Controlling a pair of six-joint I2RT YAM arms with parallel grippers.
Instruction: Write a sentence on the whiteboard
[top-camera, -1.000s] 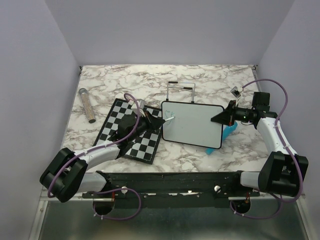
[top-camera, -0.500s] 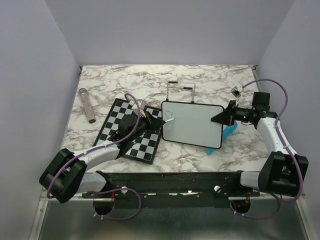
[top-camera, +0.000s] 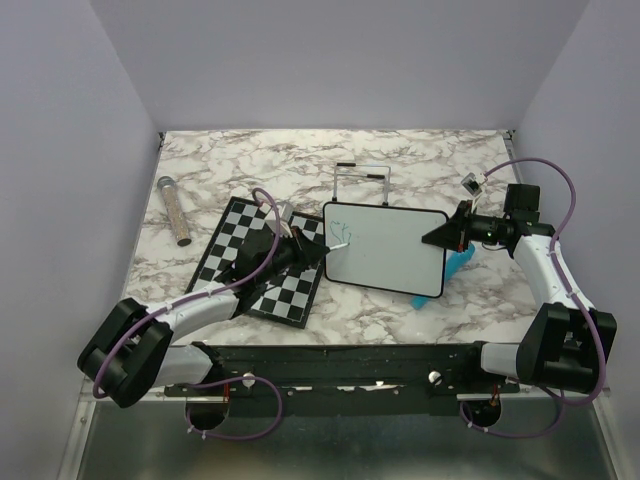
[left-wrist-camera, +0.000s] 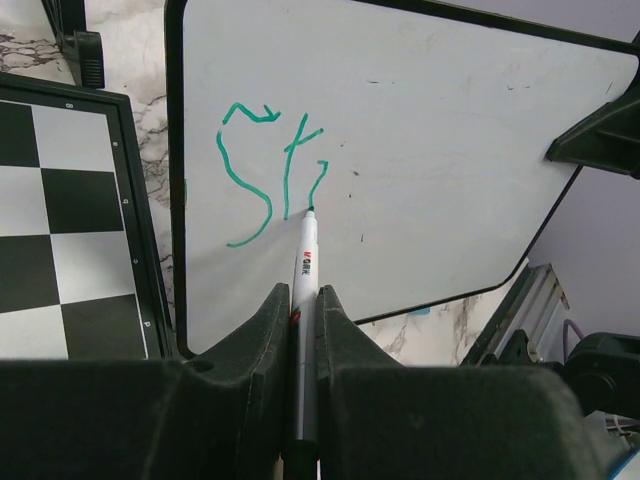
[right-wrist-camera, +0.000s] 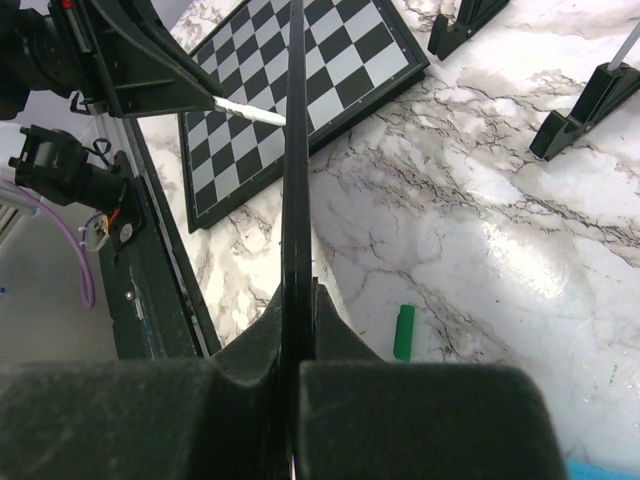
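The left arm (top-camera: 200, 305) and right arm (top-camera: 548, 268) both have white shells between bulky black joints, each trailed by a thin purple cable (top-camera: 540, 159). The left gripper (left-wrist-camera: 300, 298) is matte black plastic with a grainy surface.

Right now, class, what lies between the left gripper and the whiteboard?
A white marker, clamped in the left gripper, its tip on the whiteboard at the green lettering; the left wrist view shows it.

Pale lavender walls (top-camera: 340, 60), grey-veined marble tabletop (top-camera: 250, 165)
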